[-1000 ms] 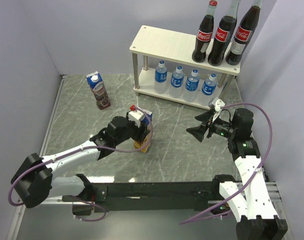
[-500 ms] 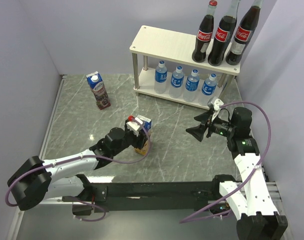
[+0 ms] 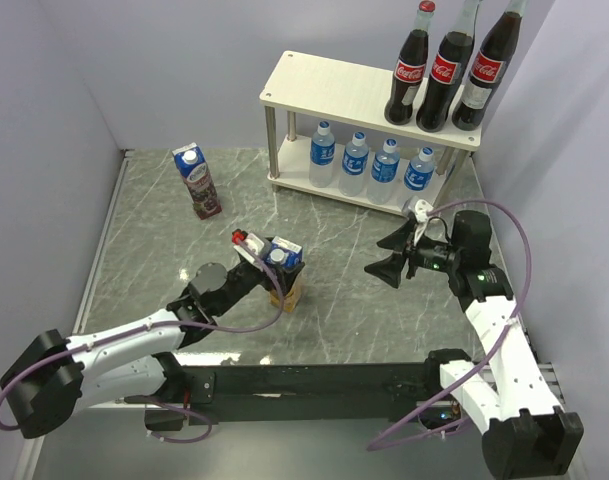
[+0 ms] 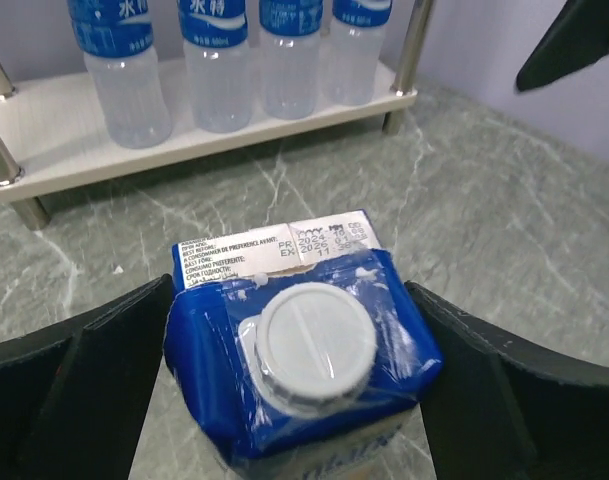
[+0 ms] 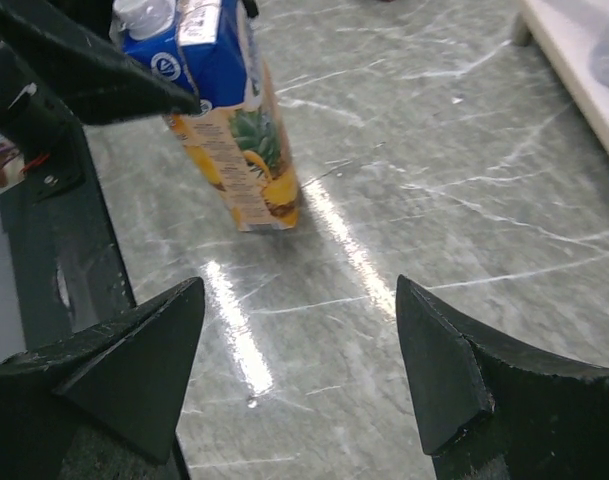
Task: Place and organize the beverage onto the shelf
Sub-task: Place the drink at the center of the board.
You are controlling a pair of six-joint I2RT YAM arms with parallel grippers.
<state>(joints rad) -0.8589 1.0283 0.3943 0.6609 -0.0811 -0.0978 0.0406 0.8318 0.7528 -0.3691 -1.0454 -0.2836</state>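
My left gripper [image 4: 292,300], spread, flanks the blue-topped pineapple carton [image 5: 239,150]; shelf [image 4: 84,140] ahead; right gripper [image 5: 299,300] spread over tabletop [image 5: 414,200].

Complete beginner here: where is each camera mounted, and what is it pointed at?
Top external: high behind the bases, looking down on table, shelf; both arms show.
Left wrist: on left arm, facing the shelf's water bottles; open left end effector flanks the pineapple carton.
Right wrist: on right arm, facing down at table; open right end effector shows.
Shared: all three see the pineapple carton.
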